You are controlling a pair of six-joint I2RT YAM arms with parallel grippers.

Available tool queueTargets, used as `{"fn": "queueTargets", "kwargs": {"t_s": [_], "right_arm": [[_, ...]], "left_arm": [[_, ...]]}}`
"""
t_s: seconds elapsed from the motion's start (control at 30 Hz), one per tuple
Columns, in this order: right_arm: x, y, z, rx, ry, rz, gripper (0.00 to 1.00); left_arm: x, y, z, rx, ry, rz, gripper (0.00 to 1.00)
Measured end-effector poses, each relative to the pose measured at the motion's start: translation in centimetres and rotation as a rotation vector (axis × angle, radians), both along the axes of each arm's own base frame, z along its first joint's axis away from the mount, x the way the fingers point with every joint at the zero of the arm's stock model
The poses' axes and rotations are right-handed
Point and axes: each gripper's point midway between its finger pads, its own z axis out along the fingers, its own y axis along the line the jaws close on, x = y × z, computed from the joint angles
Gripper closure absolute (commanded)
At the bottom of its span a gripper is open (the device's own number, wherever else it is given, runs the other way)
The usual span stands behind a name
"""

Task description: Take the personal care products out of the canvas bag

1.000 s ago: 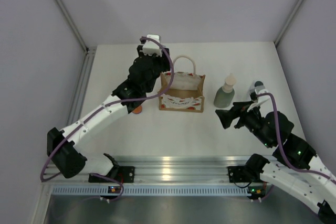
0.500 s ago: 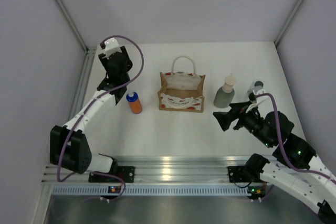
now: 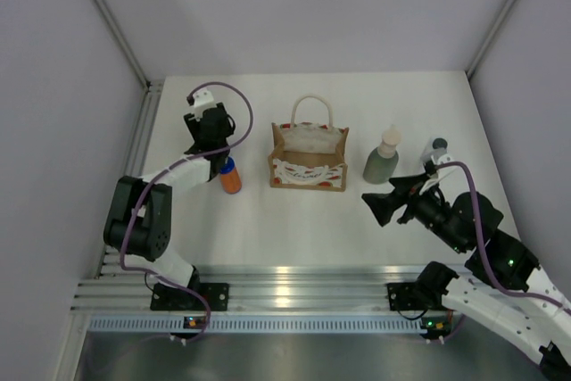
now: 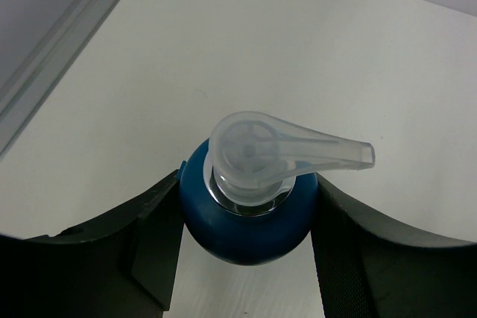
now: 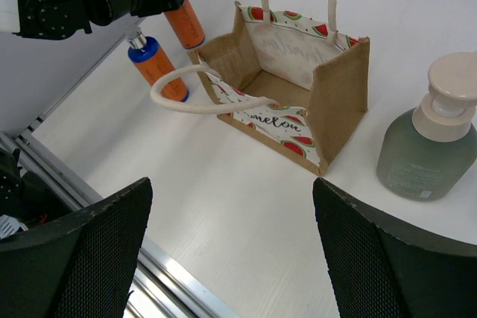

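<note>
One orange bottle stands left of the bag, mid-frame in the top view; the bag looks empty. My left gripper straddles a blue cap, jaws cap-wide; I can't tell if they pinch. Right gripper gapes wide, holding nothing. Risk: pulling away crooked drags the cap and topples the bottle.

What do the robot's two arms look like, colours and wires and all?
The left arm and right arm have white tube segments joined by chunky black joints. A purple cable loops along each. The left tool and right tool are black, with two broad curved fingers. A small green light glows on the right arm.
</note>
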Motion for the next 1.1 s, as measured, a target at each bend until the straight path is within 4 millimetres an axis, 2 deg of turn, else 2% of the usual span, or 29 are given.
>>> {"fn": "queueTargets", "kwargs": {"t_s": [0.17,0.3,0.4,0.53,0.6,0.63,0.67,0.7,1.1], "right_arm": [[-0.1,-0.1,0.1,0.006,-0.005,0.003,0.14],[-0.1,0.0,-0.4,-0.003,0.002,0.004,0.14],[-0.1,0.0,-0.4,-0.004,0.002,0.004,0.14],[-0.1,0.1,-0.4,-0.004,0.002,0.007,0.14],[-0.1,0.1,-0.4,-0.004,0.003,0.011,0.14],[-0.2,0.1,-0.4,-0.004,0.003,0.011,0.14],[-0.2,0.1,-0.4,-0.004,0.003,0.012,0.14],[-0.2,0.1,-0.4,-0.004,0.003,0.014,0.14],[-0.2,0.1,-0.4,-0.003,0.003,0.015,0.14]], "left_arm": [[-0.3,0.2,-2.3,-0.010,0.019,0.016,1.00],[0.0,0.1,-1.9,-0.023,-0.015,0.020,1.00],[0.1,0.1,-1.9,-0.027,-0.020,0.020,0.84],[0.2,0.0,-1.9,-0.031,-0.026,0.021,0.82],[0.3,0.0,-1.9,-0.033,-0.030,0.019,0.85],[0.4,-0.1,-1.9,-0.034,-0.033,0.017,0.88],[0.5,-0.1,-1.9,-0.034,-0.033,0.017,0.97],[0.6,-0.2,-1.9,-0.035,-0.034,0.016,0.99],[0.2,-0.2,-2.2,-0.014,0.054,0.009,1.00]]}}
